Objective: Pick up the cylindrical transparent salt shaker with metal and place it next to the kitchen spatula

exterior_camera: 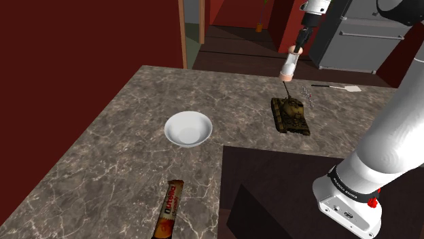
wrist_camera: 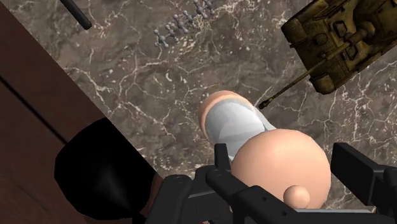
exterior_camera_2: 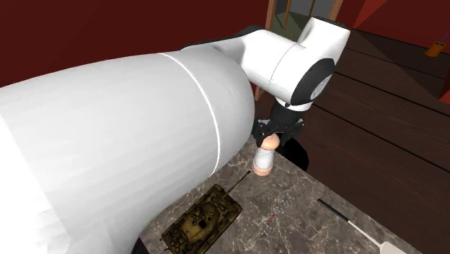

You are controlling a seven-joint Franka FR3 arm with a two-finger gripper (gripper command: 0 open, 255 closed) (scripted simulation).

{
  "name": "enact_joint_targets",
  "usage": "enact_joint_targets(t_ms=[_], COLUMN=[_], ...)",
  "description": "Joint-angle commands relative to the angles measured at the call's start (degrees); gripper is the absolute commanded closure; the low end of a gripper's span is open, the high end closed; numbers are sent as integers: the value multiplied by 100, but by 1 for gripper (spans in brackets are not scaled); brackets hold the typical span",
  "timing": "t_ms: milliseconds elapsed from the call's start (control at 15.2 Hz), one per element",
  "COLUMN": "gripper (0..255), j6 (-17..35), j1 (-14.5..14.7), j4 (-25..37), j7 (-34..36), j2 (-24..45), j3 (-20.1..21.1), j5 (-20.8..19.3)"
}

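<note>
Surface: grey-brown marble w/ white veins. Salt shaker: cylinder, pale see-thru body, rounded peach caps at both ends. Tool: black, fingers clamped on shaker's upper cap. Shaker hangs under the tool, slightly tilted, beside the olive camo toy tank and apparently clear of the surface. Spatula: thin dark handle, pale blade, flat, near tank to its upper right in shoulder view. Round white bowl lies left of tank.

My count | salt shaker: 1, clasped between my 2 fingers | toy tank: 1, beside my fingers | spatula: 1, beyond them | grey beaded cluster: 1, beyond them | white bowl: 1 | snack packet: 1 | surface: 1
</note>
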Motion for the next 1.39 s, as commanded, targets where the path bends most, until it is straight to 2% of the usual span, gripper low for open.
enact_joint_targets(t_ms=[0,660,1320], gripper=[255,255,255], j6=[-57,-158,-471], j1=[-144,-935,-1986], j4=[-24,-27,728], j7=[-235,-1485,-2833], j2=[-61,-23,623], j3=[-98,-578,-957], j5=[-38,-98,134])
